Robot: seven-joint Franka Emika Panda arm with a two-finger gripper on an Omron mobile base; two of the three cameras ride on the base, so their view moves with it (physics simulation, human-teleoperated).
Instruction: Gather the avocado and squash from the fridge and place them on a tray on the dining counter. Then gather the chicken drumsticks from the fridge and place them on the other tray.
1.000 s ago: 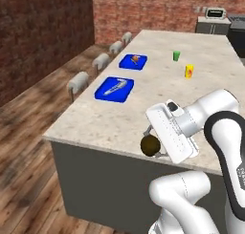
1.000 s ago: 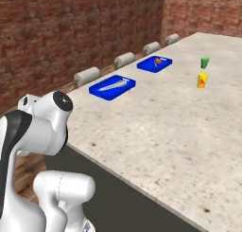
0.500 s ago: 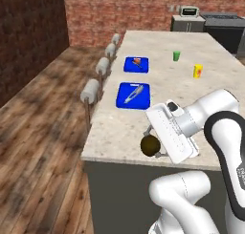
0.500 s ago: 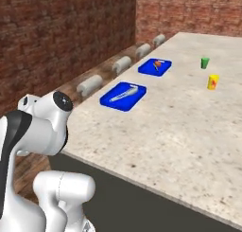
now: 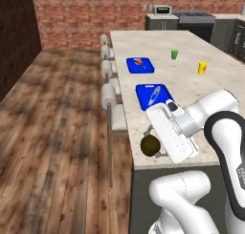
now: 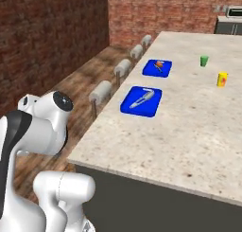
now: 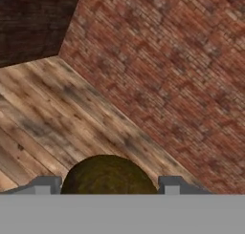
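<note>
A: Left base view first. Where's the avocado?

B: The avocado (image 5: 150,145) sits between the fingers of the gripper (image 5: 152,142), which is clamped on it, just off the near end of the counter (image 5: 191,61). Beyond it lie two blue trays: the near tray (image 5: 153,96) holds a pale long item, the far tray (image 5: 140,65) holds the squash (image 5: 139,61). A green cup (image 5: 174,54) and a yellow cup (image 5: 202,68) stand further right.

A: Right base view?

B: Same counter (image 6: 198,127), near tray (image 6: 141,101), far tray (image 6: 158,68) with the squash (image 6: 160,63), both cups, and stools (image 6: 101,91) along the left edge.

A: Hand view?

B: The avocado (image 7: 108,175) is between the two fingertips (image 7: 45,184), over wood floor (image 7: 43,113) by a brick wall (image 7: 172,70).
</note>
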